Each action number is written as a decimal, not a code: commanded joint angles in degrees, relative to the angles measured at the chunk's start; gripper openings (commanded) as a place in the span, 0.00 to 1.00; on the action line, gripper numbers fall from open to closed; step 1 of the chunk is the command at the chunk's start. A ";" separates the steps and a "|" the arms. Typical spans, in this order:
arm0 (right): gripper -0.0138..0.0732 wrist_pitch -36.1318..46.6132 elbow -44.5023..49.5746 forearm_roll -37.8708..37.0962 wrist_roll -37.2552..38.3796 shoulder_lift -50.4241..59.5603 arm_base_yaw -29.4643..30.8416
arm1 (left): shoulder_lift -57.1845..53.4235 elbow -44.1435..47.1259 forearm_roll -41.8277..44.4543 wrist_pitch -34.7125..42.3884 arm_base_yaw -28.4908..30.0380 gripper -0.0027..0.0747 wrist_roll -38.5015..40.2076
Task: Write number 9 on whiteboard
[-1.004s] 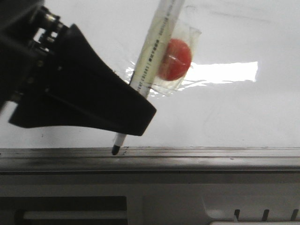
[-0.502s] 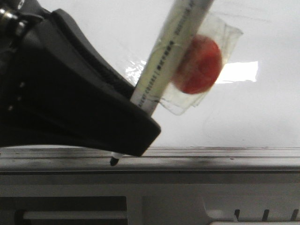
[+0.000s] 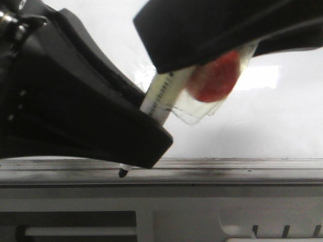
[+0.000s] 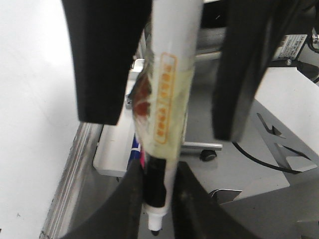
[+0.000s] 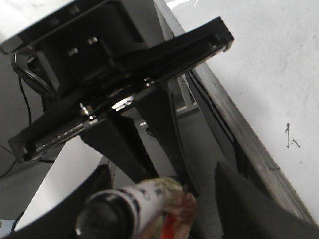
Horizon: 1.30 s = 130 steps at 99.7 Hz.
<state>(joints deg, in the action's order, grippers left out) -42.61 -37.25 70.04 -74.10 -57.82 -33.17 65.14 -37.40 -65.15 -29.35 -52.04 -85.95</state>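
My left gripper (image 3: 151, 146) is shut on a white marker (image 3: 161, 93) with a red disc (image 3: 214, 78) taped to it. The marker's black tip (image 3: 122, 173) points down at the grey ledge of the whiteboard (image 3: 282, 121). In the left wrist view the marker (image 4: 167, 99) sits between my left fingers (image 4: 130, 204). My right gripper (image 5: 164, 209) is open, and its fingers (image 4: 102, 59) straddle the marker's upper end (image 5: 107, 219) without closing on it. The number 9 is not in view. Only a tiny scribble (image 5: 291, 137) shows on the board (image 5: 279, 59).
The grey metal ledge (image 3: 227, 171) runs along the board's bottom edge, with a grey frame below it. A white box (image 4: 112, 154), a caster wheel (image 4: 208, 155) and a black cable (image 4: 254, 157) lie beyond the ledge.
My right gripper has come in from the upper right and now straddles the marker's top. Earlier my left gripper moved nearer and lowered the tip to the ledge; it has held still since.
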 commanded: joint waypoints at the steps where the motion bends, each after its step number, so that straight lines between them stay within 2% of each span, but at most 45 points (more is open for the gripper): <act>1: 0.37 -0.69 -2.08 3.11 -0.84 0.23 0.11 | -1.28 -1.56 -3.20 0.42 -0.46 0.01 -0.06; 10: 0.10 -1.41 -2.08 2.96 -0.84 0.23 0.11 | -1.28 -1.56 -4.83 1.58 -0.34 0.01 0.05; 12: 0.08 -1.42 -2.08 2.80 -0.84 0.23 0.11 | -1.28 -1.56 -5.29 1.86 -0.34 0.02 0.05; 19: 0.09 -1.73 -2.21 1.73 -0.84 0.64 0.11 | -1.91 -1.56 -7.10 2.90 -0.34 0.10 0.20; 27: 0.09 -2.81 -3.54 -1.62 3.50 1.61 0.11 | -4.19 -1.56 -6.83 4.03 -0.34 0.30 2.57; 36: 0.09 -7.74 -8.16 -15.35 14.83 2.45 0.11 | -8.78 -1.56 -6.41 5.64 0.53 0.54 6.43; 41: 0.09 -12.62 -11.93 -24.06 23.53 2.45 0.11 | -11.75 -1.28 -6.26 6.02 1.61 0.62 7.26; 46: 0.09 -17.66 -16.01 -31.29 29.26 2.45 0.11 | -15.25 -0.69 -6.26 6.60 3.24 0.66 8.27; 52: 0.09 -22.43 -21.09 -38.72 33.85 2.45 0.11 | -18.33 0.45 -6.26 7.73 5.28 0.66 10.15; 63: 0.11 -23.96 -27.53 -45.20 39.87 3.38 0.11 | -24.16 3.97 -6.26 9.59 10.03 0.66 14.63; 73: 0.11 -14.02 -25.30 -45.18 41.25 8.63 -0.05 | -28.06 7.35 -6.67 10.28 14.23 0.66 17.04; 82: 0.11 -0.38 -17.04 -45.18 38.96 14.44 -0.82 | -30.56 9.56 -8.08 10.28 17.41 0.66 17.04; 94: 0.11 23.23 -3.13 -45.18 36.20 21.60 -1.14 | -31.90 10.50 -10.32 10.33 20.15 0.66 17.04; 99: 0.11 36.25 2.50 -45.18 36.20 23.34 -1.14 | -31.90 10.50 -10.89 10.33 20.75 0.66 17.04; 106: 0.11 47.89 7.28 -45.18 36.20 24.02 -1.14 | -31.90 10.50 -11.51 10.72 20.94 0.66 17.04; 112: 0.11 49.28 8.76 -45.18 36.20 23.64 -1.14 | -31.90 10.50 -11.88 10.82 20.94 0.66 17.04; 123: 0.10 40.88 8.29 -45.18 36.20 21.47 -1.20 | -31.90 10.50 -11.88 11.14 20.94 0.65 17.04; 130: 0.10 39.35 8.08 -45.18 36.20 20.08 -1.20 | -31.90 10.50 -11.88 11.75 20.94 0.61 17.04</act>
<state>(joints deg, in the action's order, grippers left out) -5.07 -27.33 24.54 -37.34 -36.02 -34.35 33.22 -25.28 -74.89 -19.27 -31.21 -69.37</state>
